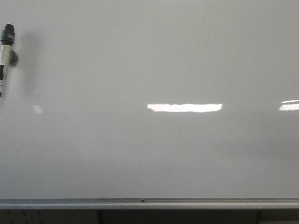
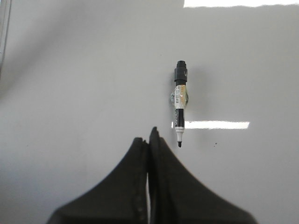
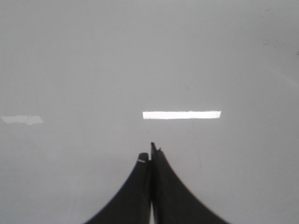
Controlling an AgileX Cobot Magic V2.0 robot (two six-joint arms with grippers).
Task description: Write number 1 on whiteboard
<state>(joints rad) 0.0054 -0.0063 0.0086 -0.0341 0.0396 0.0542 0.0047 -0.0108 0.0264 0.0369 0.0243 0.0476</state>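
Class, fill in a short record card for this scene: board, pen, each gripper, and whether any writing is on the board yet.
board: whiteboard, glossy, with light reflections, silver rail along its lower edge
pen: marker stuck on the board at far left of the front view, tip down, uncapped
left gripper: shut, empty, apart from the marker
right gripper: shut, empty
writing: none visible, only a tiny dark speck

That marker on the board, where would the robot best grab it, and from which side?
Probably around the middle of the marker's barrel, between the dark cap end and the bare tip. It is held upright against the whiteboard, long and thin, so the left hand, now shut and nearest, would likely open and come straight in from the front with a finger on each long side.
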